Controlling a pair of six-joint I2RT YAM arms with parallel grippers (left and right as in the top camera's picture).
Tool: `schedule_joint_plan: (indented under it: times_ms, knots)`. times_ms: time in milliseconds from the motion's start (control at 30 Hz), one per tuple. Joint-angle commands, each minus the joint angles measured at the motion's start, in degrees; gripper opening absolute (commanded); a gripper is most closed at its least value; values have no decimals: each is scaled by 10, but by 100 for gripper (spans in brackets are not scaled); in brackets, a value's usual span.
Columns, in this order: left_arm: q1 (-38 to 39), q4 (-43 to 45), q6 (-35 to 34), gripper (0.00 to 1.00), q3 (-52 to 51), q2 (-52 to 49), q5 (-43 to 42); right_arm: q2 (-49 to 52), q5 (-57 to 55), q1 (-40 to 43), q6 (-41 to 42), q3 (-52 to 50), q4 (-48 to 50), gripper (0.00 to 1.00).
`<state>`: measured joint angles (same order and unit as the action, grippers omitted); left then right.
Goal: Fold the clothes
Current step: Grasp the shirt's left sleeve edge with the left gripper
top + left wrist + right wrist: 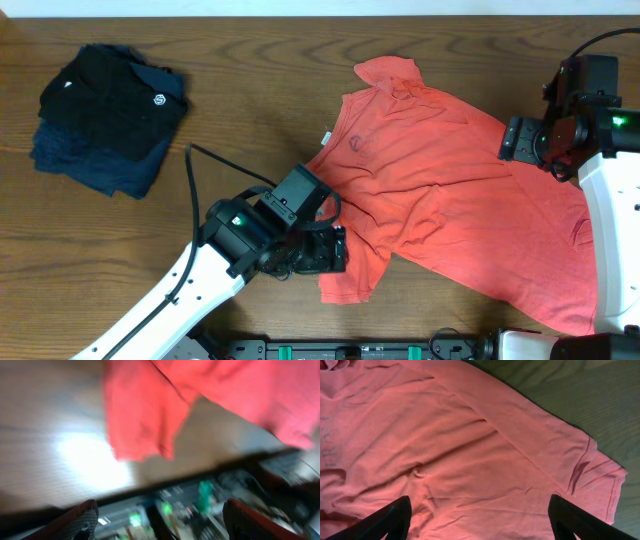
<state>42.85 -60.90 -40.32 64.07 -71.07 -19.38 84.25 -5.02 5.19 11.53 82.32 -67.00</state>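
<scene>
Left tool (160,510), right tool (480,504): spread | T-shirt (450,190) print illegible

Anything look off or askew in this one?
The coral T-shirt lies diagonal and wrinkled, unfolded; its print shows only faintly, as if seen through the fabric. The dark folded pile at the far left looks tidy.

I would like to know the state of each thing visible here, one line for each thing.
coral T-shirt: unfolded, spread out, wrinkled.
dark garments: folded, stacked in one pile, apart from the T-shirt.
left tool: open, holding nothing.
right tool: open, above the T-shirt, holding nothing.
</scene>
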Motion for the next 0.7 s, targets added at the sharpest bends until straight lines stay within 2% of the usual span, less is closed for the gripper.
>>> schedule_joint_plan:
  times_ms: [0, 433, 533, 667]
  knots:
    - [0, 12, -6, 81, -11, -28, 113, -8, -10, 5, -4, 0, -2, 86]
    - [0, 164, -14, 80, -23, -237, 109, -8, -10, 5, -5, 0, -12, 87]
    - [0, 195, -14, 76, -23, -274, 110, -8, -10, 5, -5, 0, -13, 87]
    - [0, 226, -14, 61, -23, -309, 111, -8, -10, 5, -4, 0, -21, 87]
